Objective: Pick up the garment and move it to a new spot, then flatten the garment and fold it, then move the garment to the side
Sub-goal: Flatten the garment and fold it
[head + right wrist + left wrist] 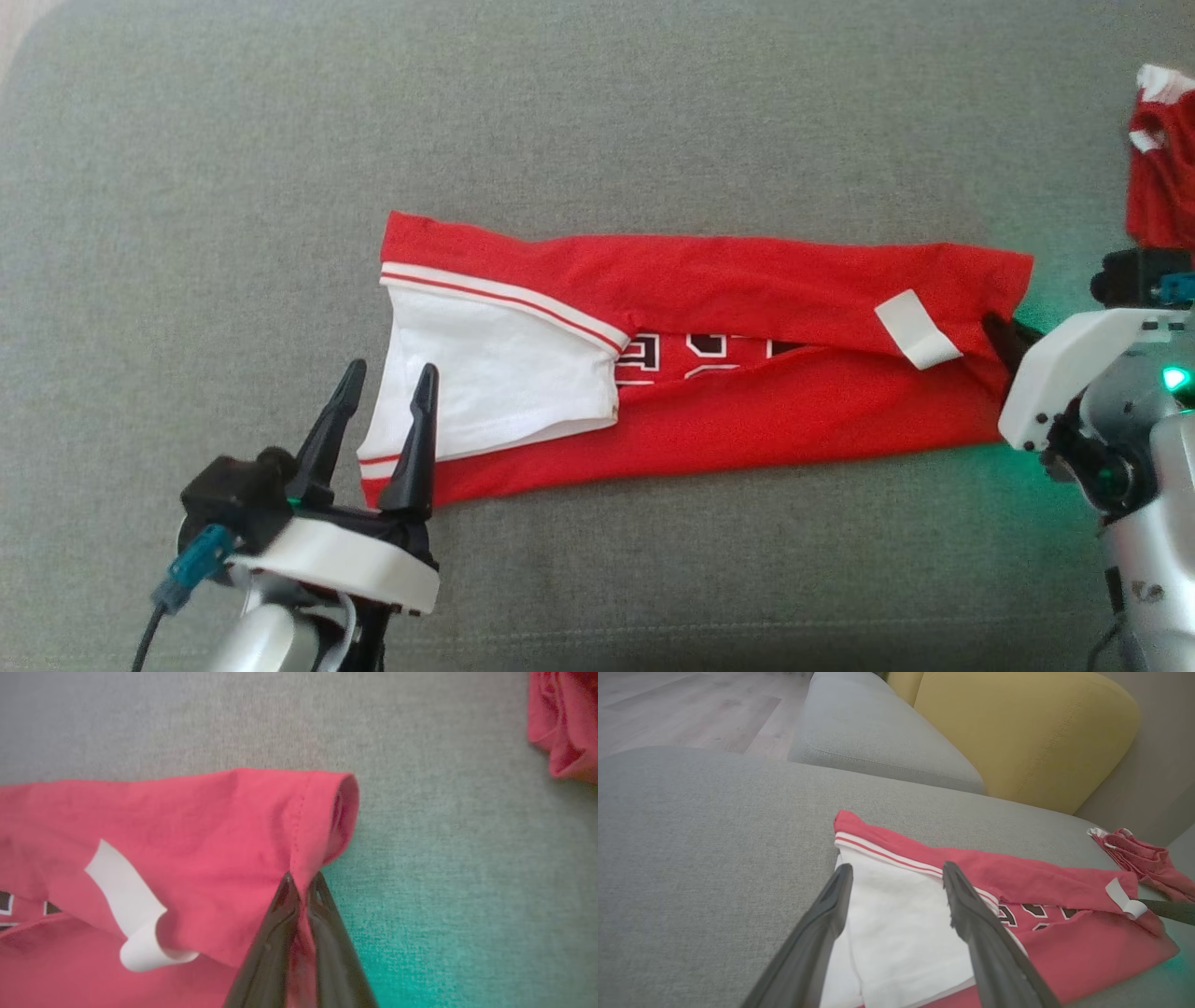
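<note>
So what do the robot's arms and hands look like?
Each gripper has two long, pointy black fingers on a white shell. The left gripper has a teal plug with a black cable and a silvery forearm. The right gripper has one too, plus a glowing green light on its grey arm.

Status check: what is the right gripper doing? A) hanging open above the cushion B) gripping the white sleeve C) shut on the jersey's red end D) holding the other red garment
C: in the right wrist view the right gripper is closed, with the red hem of the jersey pinched between its fingers.
</note>
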{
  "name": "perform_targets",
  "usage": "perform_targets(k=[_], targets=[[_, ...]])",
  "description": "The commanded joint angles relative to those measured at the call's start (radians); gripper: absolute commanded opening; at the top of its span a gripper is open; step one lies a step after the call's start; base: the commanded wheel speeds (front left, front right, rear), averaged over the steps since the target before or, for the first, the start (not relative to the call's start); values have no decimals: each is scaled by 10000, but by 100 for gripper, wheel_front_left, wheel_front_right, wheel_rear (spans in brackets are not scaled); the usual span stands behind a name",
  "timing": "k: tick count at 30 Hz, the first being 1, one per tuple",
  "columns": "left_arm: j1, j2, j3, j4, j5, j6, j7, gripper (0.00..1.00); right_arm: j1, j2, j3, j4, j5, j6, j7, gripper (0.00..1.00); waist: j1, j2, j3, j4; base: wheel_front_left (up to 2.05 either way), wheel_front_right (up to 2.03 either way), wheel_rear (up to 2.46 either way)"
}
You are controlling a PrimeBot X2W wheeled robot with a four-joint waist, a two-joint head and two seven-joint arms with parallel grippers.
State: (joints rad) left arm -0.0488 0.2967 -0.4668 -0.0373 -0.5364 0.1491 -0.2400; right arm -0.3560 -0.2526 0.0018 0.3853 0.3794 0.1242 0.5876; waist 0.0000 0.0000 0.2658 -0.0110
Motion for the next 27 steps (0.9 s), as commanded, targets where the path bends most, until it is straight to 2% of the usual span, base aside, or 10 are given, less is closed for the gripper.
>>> perform_targets(k=[1, 7, 12, 15, 23, 27], targets=[[-306, 84, 379, -262, 147, -29, -111, 100, -70, -82, 59, -370, 89, 65, -270, 0, 0, 0, -101, -48, 0, 0, 0], [-364, 148, 205, -140, 327, -6, -50, 100, -62, -389, -461, -673, 88, 65, -927, 0, 0, 0, -471, -218, 0, 0, 0], [-367, 113, 95, -128, 354, 34, 7, 100, 116, -742, -968, -960, -33, 65, -903, 0, 0, 0, -653, -387, 0, 0, 0], [-339, 114, 76, -109, 336, 52, 17, 100, 332, -669, -962, -1283, -33, 65, -779, 0, 0, 0, -730, -493, 0, 0, 0], [-349, 126, 18, -40, 285, 48, 67, 100, 876, -49, 239, -2377, 972, 65, -636, 0, 0, 0, -910, -580, 0, 0, 0], [-348, 114, -37, 44, 239, 29, 108, 100, 1117, 181, 1148, -3070, 1835, 65, -615, 0, 0, 0, -1071, -449, 0, 0, 0]])
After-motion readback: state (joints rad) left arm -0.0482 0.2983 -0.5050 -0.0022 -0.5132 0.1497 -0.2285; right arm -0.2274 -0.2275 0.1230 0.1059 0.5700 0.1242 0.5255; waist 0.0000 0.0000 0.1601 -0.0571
